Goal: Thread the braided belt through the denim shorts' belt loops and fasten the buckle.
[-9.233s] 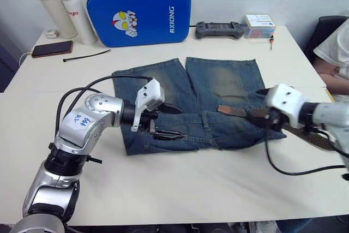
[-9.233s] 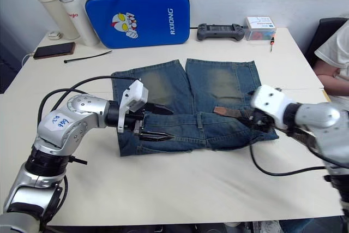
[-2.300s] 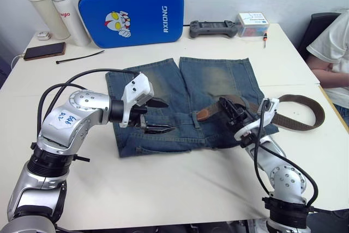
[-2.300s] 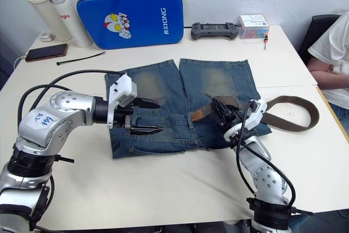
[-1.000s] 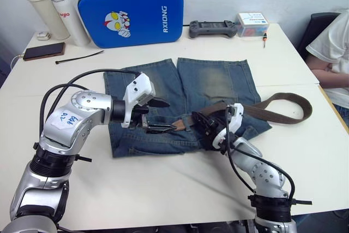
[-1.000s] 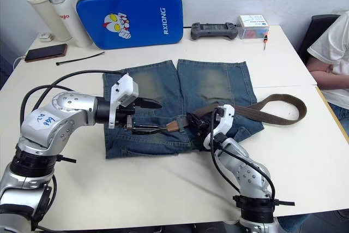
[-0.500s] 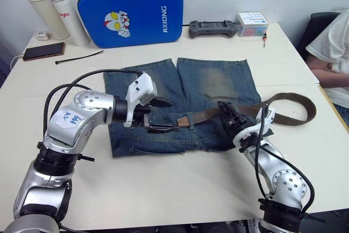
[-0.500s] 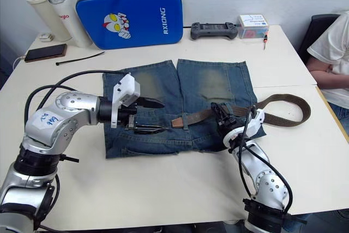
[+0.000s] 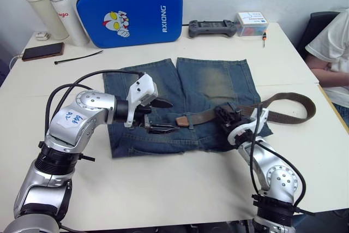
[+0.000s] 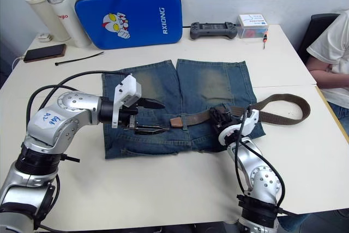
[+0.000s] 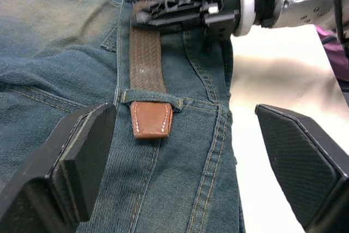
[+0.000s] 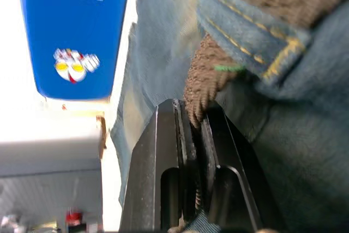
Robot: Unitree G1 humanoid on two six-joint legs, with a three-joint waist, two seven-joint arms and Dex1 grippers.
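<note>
The blue denim shorts with faded yellowish patches on both legs (image 9: 185,102) lie flat on the pale surface (image 9: 163,189), waistband toward the robot. The long dark-brown braided belt (image 9: 204,115) runs along that waistband from the robot's right, and its lighter tan leather tip (image 11: 150,119) has just cleared a narrow denim belt loop (image 11: 150,97) near the middle of the waistband; the left wrist view shows the tip poking out from under it. Further back along the strap a second loop (image 12: 248,31) crosses the belt, so at least two loops look threaded.

The right gripper (image 9: 228,117) is closed on the braided belt, pinching the strap between its black fingers (image 12: 163,184) just short of that loop. The left gripper (image 9: 159,117) hovers open over the waistband, its pads (image 11: 82,156) spread wide on either side of the tan tip and touching nothing.

The rest of the belt trails off the shorts in a loose loop on the surface (image 9: 289,107) to the robot's right. The buckle is probably at that far end, though I cannot make it out.

By my reading the threading is less than halfway: the loops on the left half of the waistband are yet to be passed, and the fastening has not begun.
</note>
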